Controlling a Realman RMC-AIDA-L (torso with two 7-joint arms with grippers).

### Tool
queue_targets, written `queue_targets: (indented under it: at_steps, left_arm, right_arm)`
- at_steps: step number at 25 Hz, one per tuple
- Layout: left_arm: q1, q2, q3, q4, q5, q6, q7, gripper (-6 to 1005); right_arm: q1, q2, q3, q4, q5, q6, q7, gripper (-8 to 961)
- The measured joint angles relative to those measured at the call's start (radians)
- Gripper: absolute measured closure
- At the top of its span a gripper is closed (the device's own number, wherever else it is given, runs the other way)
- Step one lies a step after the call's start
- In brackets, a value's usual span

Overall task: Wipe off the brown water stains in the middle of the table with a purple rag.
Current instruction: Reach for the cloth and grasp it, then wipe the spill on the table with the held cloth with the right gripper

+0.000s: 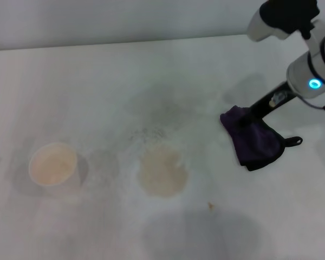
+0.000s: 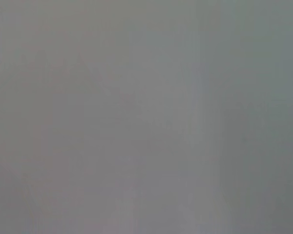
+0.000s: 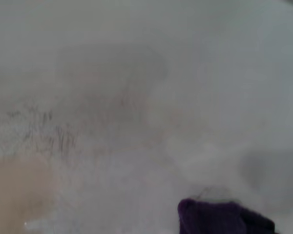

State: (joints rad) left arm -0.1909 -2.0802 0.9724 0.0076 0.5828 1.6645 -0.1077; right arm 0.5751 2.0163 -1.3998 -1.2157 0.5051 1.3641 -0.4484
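The brown water stains (image 1: 161,171) form a pale tan roundish blotch in the middle of the white table (image 1: 97,81). The purple rag (image 1: 255,142) lies bunched to the right of the blotch, its black loop (image 1: 296,141) pointing right. My right gripper (image 1: 244,118) reaches down from the upper right and is shut on the rag's upper left corner. In the right wrist view the rag (image 3: 217,217) shows at the edge and the stain (image 3: 14,195) at another edge. The left arm is out of view; its wrist view shows only blank grey.
A white paper cup (image 1: 53,166) with tan liquid stands at the left of the stain. A tiny brown speck (image 1: 210,205) lies in front of the stain. Faint grey scuff marks (image 1: 149,132) lie just behind the stain.
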Motion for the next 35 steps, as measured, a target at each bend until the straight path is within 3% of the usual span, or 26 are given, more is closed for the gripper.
queue_targets:
  at_steps: [15, 25, 35]
  left_arm:
    - [-0.02, 0.002, 0.0, 0.0, 0.0, -0.008, 0.003, 106]
    - [-0.021, 0.002, 0.0, 0.0, 0.0, -0.008, 0.003, 107]
    - [-0.021, 0.002, 0.0, 0.0, -0.001, -0.009, 0.017, 106]
  right_arm:
    - [0.041, 0.0, -0.023, 0.13, -0.008, -0.032, 0.025, 151]
    - [0.055, -0.001, -0.027, 0.154, -0.036, -0.06, 0.055, 609]
    - [0.062, 0.008, -0.113, 0.144, 0.003, -0.074, 0.062, 848]
